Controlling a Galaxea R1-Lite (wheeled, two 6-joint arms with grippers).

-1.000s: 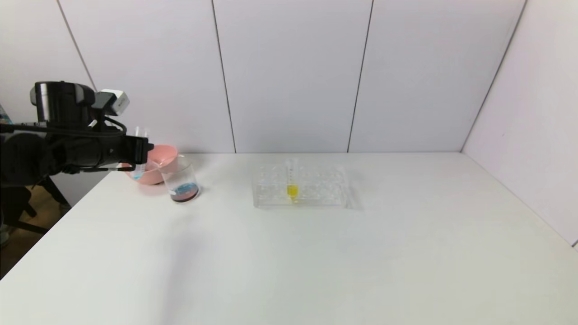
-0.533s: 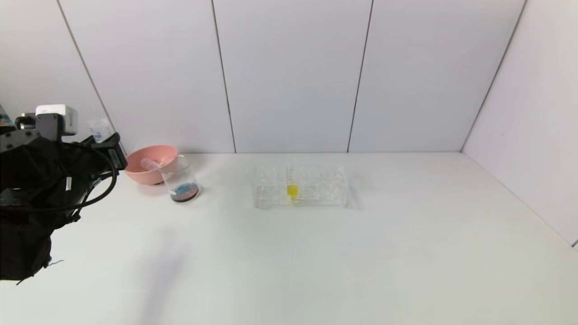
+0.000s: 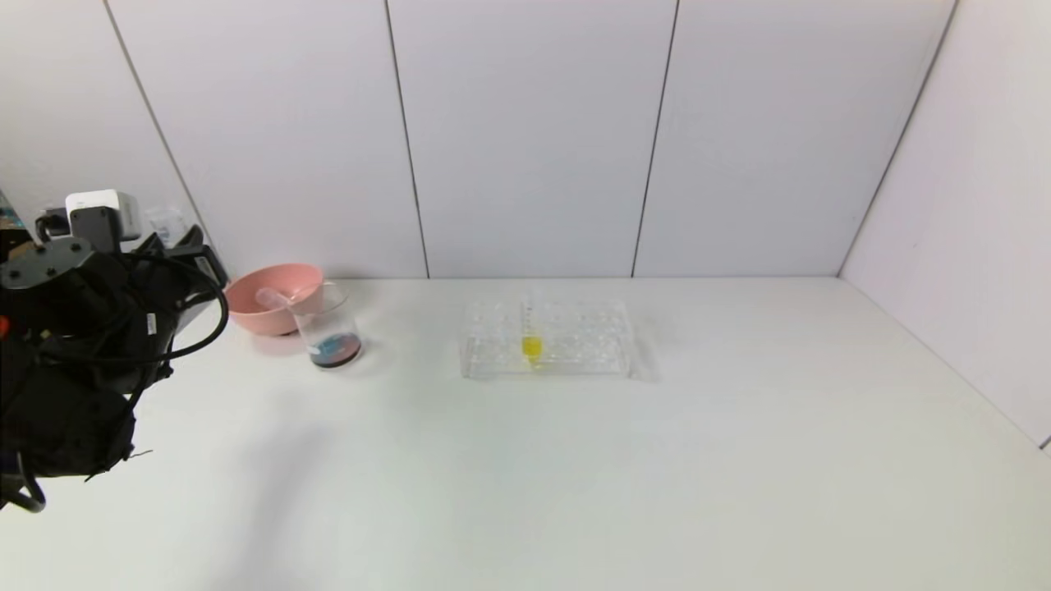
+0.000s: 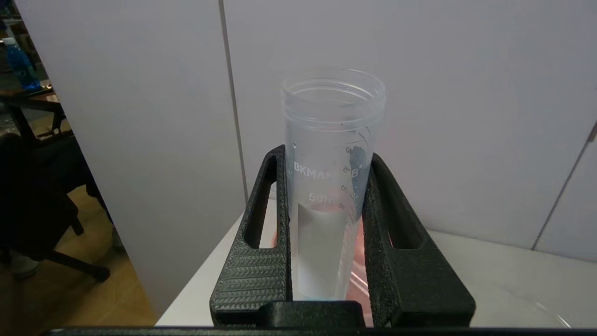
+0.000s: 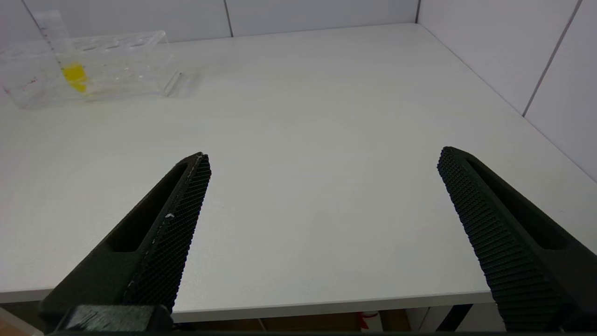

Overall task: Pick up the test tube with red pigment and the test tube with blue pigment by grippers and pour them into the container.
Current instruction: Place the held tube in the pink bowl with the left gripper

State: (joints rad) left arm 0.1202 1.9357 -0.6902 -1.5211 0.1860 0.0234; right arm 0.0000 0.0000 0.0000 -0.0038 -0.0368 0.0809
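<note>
An emptied blue tube [image 4: 332, 186] is clamped upright in the left gripper [image 4: 329, 261], left of the beaker [image 3: 330, 330]. The right gripper [image 5: 322, 233] is held spread wide over the table [image 5: 303, 140].

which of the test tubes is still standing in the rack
The tube with yellow liquid, upright in the clear rack; another lies in the pink bowl, one sits in the left gripper.

Your left gripper [image 4: 326, 261] raised at the bench's far-left corner, fingers [image 4: 261, 247] clamped on a clear tube [image 4: 333, 154] held upright, your right gripper [image 5: 322, 224] low at the near edge, fingers spread wide
</note>
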